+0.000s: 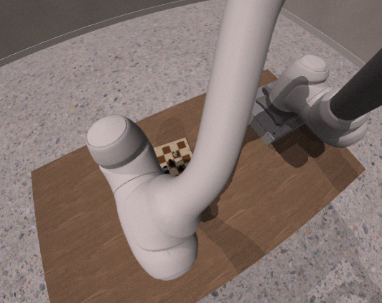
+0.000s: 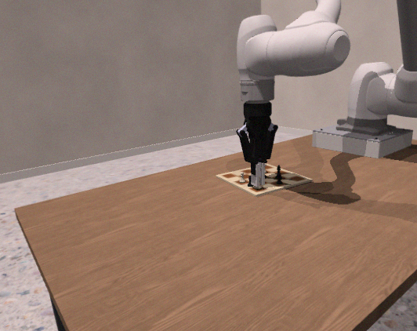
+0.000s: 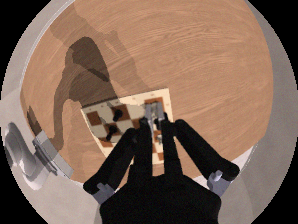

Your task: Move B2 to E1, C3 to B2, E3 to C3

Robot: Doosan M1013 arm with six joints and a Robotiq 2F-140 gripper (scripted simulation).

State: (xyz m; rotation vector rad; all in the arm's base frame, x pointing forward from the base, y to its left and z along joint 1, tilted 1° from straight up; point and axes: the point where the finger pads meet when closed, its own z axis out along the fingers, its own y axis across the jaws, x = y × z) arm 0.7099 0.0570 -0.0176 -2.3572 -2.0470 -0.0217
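The small chessboard (image 2: 266, 179) lies on the wooden table; it also shows in the top view (image 1: 174, 158) and in the wrist view (image 3: 129, 123). My gripper (image 2: 259, 181) is down on the near edge of the board, upright, with its fingers shut on a small chess piece. The fingers hide most of the piece, so I cannot tell its colour or its square. In the wrist view the fingertips meet over the board's right side. A white pawn (image 2: 242, 177) stands left of the gripper and a tall black piece (image 2: 278, 174) stands to its right. In the top view the arm hides the gripper.
The robot's grey base plate (image 2: 362, 141) stands on the table behind and to the right of the board. The arm's elbow (image 1: 147, 201) covers much of the board in the top view. A few dark pieces (image 1: 171, 163) stand near the gripper.
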